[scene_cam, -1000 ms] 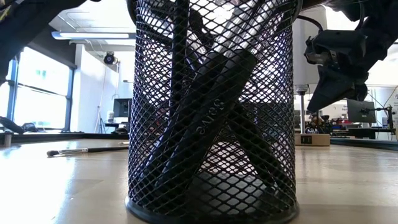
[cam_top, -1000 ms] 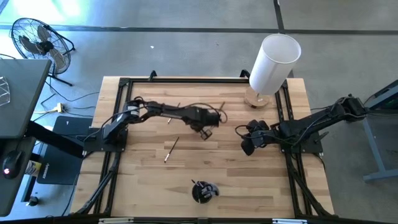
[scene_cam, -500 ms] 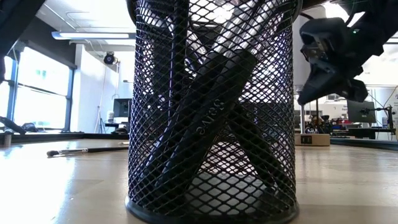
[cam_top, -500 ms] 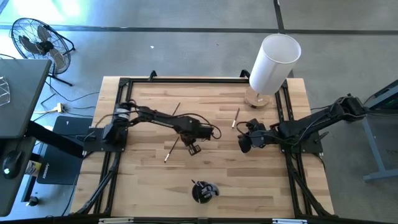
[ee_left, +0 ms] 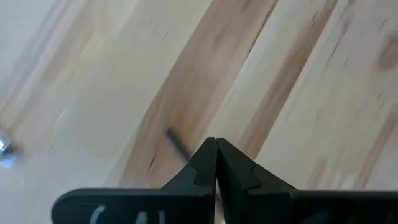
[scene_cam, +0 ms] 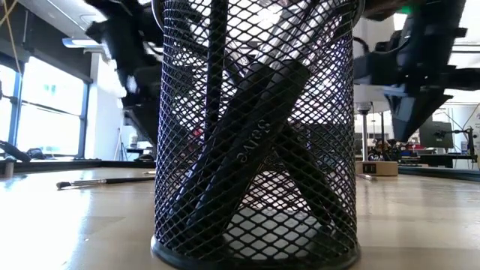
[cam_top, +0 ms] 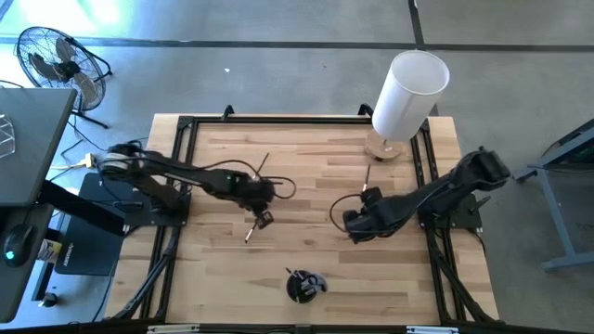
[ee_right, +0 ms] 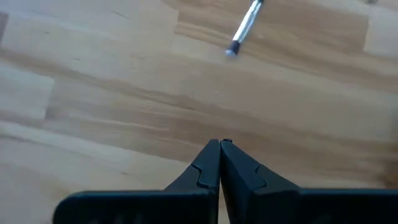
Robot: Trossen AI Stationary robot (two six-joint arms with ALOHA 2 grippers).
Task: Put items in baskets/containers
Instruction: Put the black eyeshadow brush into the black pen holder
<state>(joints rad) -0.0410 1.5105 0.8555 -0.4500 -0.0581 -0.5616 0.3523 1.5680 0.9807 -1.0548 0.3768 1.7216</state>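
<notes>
The round black mesh cup (cam_top: 303, 286) stands near the table's near edge and fills the low view (scene_cam: 255, 150), with several dark brushes leaning inside it. One thin brush (cam_top: 252, 228) lies left of the table's middle. My left gripper (cam_top: 264, 220) is shut above its far end, whose dark tip (ee_left: 176, 143) shows beside the fingertips (ee_left: 216, 146). A second brush (cam_top: 263, 164) lies farther back. My right gripper (cam_top: 351, 227) is shut and holds nothing, right of the middle. A third brush (cam_top: 366, 178) lies beyond it (ee_right: 244, 26).
A tall white cylinder (cam_top: 408, 93) stands on a round base at the far right corner. Black frame rails run along the table's left (cam_top: 167, 250) and right sides. In the low view one brush (scene_cam: 101, 181) lies flat on the table, left of the cup.
My left gripper has swept from the table's middle toward the left and near edges and now sits over the lying brush. My right gripper has moved toward the left and near edges, away from the brush behind it. That brush has moved to the right; the other brushes and the cup have stayed where they were.
</notes>
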